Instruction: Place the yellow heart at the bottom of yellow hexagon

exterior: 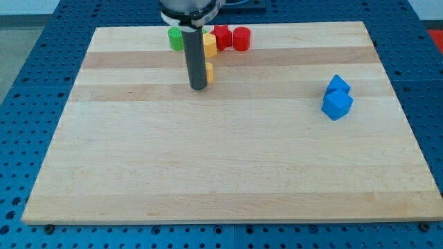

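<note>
The pale wooden surface [228, 159] lies on a blue perforated table [28, 90]. The arm has no jaws; its tip [199, 87] touches the yellow heart [208, 72], just below the yellow hexagon [209, 45].

The rod [198, 59] covers most of a yellow block [208, 72] at its 3 o'clock, so its shape cannot be told. A second yellow block [209, 45], at the rod's 1 o'clock, is also part-hidden, shape unclear. The green block [176, 39] at 11 o'clock loses its right edge behind the rod. The arm's upper part is cut off at the top edge.
</note>
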`<state>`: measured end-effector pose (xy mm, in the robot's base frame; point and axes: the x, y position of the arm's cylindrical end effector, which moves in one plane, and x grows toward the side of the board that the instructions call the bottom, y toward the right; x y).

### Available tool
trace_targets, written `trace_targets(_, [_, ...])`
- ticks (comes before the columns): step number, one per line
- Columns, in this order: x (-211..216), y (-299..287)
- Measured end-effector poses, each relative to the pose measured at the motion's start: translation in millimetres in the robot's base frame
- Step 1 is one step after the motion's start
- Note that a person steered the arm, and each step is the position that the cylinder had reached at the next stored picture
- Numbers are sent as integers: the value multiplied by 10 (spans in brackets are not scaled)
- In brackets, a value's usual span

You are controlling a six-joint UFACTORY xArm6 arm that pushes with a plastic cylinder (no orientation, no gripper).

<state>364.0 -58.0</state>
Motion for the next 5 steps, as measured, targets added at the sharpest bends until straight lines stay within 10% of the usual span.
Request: trace_targets(5, [-341,81])
